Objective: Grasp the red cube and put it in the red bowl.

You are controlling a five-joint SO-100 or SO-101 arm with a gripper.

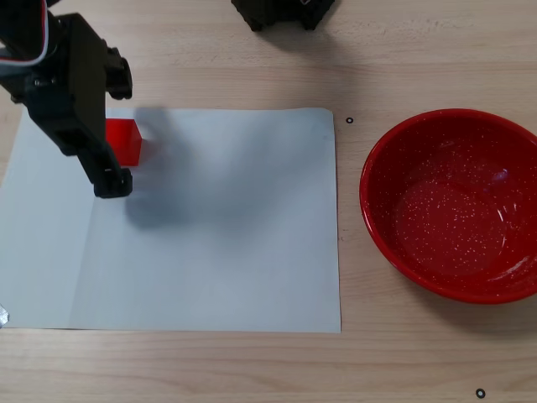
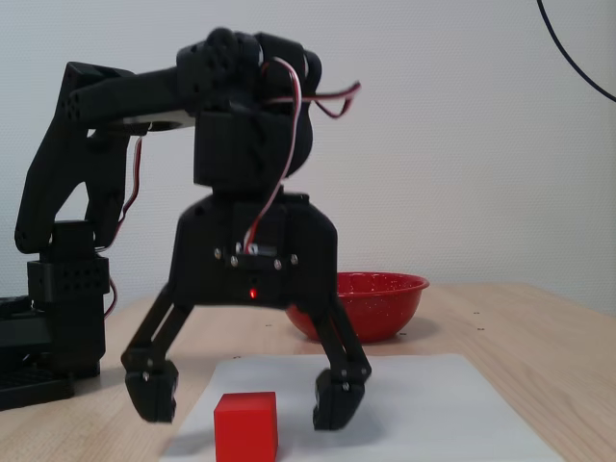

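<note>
The red cube (image 1: pixel 126 141) sits near the left edge of a white paper sheet (image 1: pixel 218 243). In a fixed view from the side, the cube (image 2: pixel 245 428) lies low between the two black fingers. My gripper (image 1: pixel 107 151) is open and hangs over the cube. Its jaws are spread wide on either side of the cube (image 2: pixel 245 397), not touching it, with the tips just above the paper. One fingertip (image 1: pixel 112 182) shows below the cube; the other shows above it. The red bowl (image 1: pixel 394 151) stands empty at the right, and shows behind the gripper (image 2: pixel 385 300) in the side view.
The arm's base (image 1: pixel 281 13) stands at the top of the wooden table (image 1: pixel 252 369); it shows at the left (image 2: pixel 58 327) in the side view. Small black screws (image 1: pixel 349 120) lie on the wood near the paper and near the front edge.
</note>
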